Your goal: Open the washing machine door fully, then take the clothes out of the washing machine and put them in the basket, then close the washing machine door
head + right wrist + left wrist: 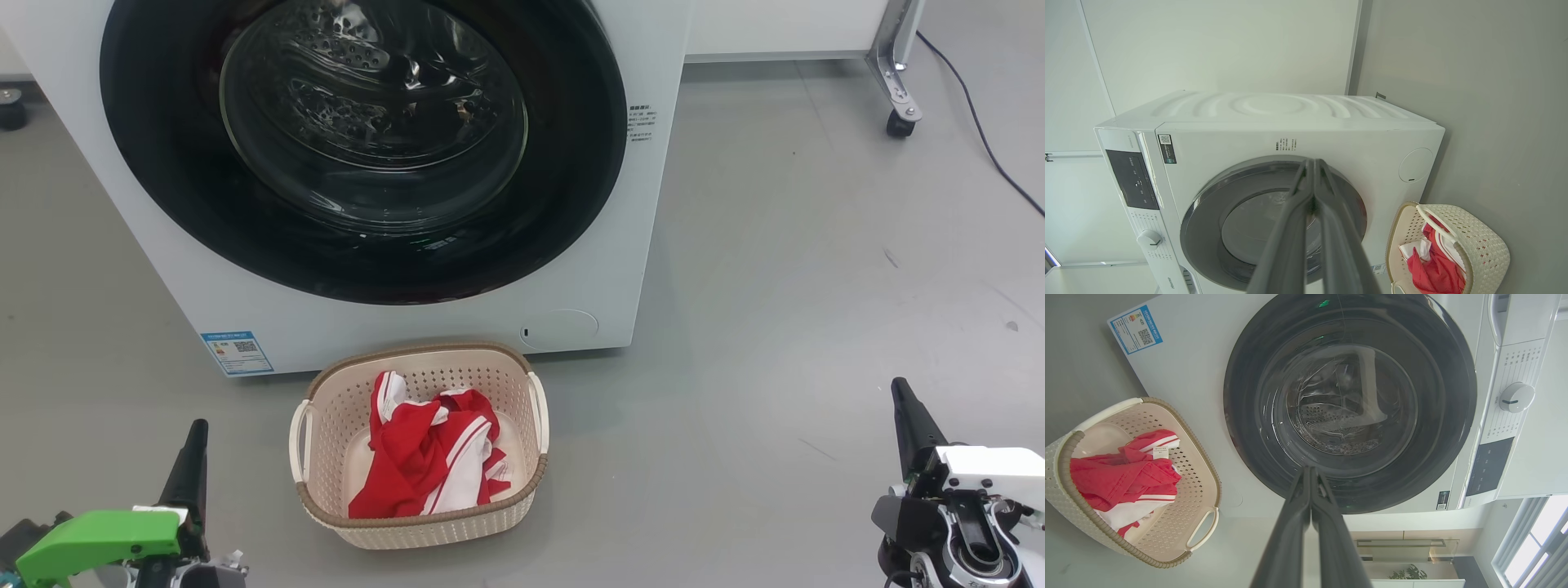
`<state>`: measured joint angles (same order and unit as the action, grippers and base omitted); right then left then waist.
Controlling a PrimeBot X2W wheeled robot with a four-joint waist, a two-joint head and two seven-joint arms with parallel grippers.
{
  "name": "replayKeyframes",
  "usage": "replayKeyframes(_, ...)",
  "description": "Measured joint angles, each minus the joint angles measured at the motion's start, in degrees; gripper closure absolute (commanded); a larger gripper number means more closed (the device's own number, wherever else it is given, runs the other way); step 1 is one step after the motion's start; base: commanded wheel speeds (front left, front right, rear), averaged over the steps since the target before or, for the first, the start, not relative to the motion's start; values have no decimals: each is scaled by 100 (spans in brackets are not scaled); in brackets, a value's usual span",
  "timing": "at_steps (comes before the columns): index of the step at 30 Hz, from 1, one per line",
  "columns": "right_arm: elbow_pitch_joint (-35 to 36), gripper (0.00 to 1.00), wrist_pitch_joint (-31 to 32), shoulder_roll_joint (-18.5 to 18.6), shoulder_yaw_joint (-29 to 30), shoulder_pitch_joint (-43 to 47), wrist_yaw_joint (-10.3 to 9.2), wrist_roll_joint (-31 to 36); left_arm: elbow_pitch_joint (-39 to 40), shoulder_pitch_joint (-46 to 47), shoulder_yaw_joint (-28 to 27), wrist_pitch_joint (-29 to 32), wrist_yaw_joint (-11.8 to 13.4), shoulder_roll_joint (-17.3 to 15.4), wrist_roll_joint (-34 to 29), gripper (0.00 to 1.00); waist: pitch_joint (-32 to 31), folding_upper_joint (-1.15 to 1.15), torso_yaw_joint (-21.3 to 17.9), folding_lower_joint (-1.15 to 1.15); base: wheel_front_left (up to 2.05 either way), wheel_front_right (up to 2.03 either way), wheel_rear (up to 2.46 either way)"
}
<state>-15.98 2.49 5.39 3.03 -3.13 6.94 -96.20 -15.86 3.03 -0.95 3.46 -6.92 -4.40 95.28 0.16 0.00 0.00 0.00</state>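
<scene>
Washing machine door (371,114) is shut flush on the white washing machine (408,327). Red clothes (424,457) w/ white stripes are piled in the cream basket (424,532), which sits on the grey floor (775,327) right in front of the machine. Left gripper (198,429) & right gripper (902,392) sit low at either side, fingers pressed together, nothing held.

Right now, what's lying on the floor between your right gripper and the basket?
Nothing. In the head view, bare grey floor runs from the basket across to the right gripper, whose fingers are shut.
</scene>
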Motion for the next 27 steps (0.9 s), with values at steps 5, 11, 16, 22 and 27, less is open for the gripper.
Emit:
replayKeyframes(5, 2, 100, 1, -1, 4, 0, 0, 0, 2, 0, -3, 0, 0, 0, 0, 100, 0, 0, 0, 0, 0, 0, 0)
replayKeyframes(11, 3, 100, 7, -4, 10, 0, 0, 0, 4, 0, -8, 1, 0, 1, 0, 100, 1, 0, 0, 0, 0, 0, 0)
replayKeyframes(16, 5, 100, 7, -7, 13, 0, 0, 1, 7, 0, -12, 1, -1, 2, 0, 100, 1, 0, 0, 0, 0, 0, 0)
replayKeyframes(22, 8, 100, 8, -9, 18, 0, 0, 2, 9, 0, -14, 1, -1, 2, 0, 100, 1, 0, 0, 0, 0, 0, 0)
replayKeyframes(27, 10, 100, 8, -9, 21, 0, 0, 4, 12, 0, -16, 1, -1, 2, 0, 100, 1, 0, 0, 0, 0, 0, 0)
